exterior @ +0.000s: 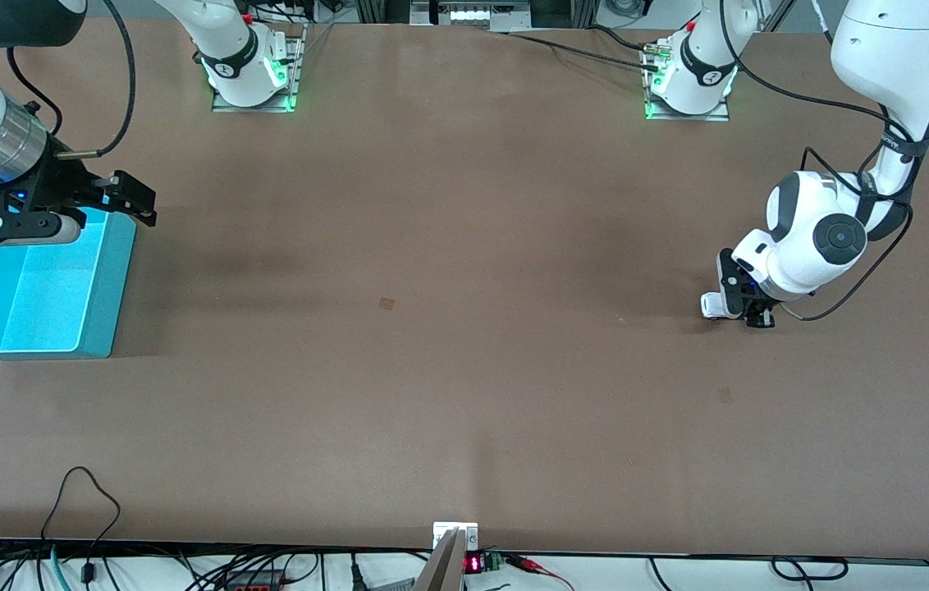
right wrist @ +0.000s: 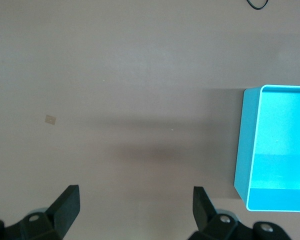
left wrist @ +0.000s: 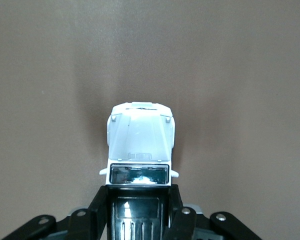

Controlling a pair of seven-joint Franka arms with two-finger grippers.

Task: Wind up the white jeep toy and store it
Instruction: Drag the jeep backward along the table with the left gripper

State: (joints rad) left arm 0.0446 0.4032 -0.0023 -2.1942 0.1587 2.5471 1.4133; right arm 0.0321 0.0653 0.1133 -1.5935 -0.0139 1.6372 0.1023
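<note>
Toward the left arm's end of the table [exterior: 464,369], the left gripper [exterior: 739,316] is clamped on the white jeep toy [left wrist: 140,145], while the waiting right gripper [exterior: 116,201] hangs with fingers apart over the table beside the turquoise bin [exterior: 107,304].

The tiny white jeep toy [left wrist: 140,145] has a white bonnet, a black roof and a dark, glossy windscreen. The turquoise plastic bin [exterior: 107,300] is brighter inside. The flat brown surface [exterior: 448,353] is matt and plain.
</note>
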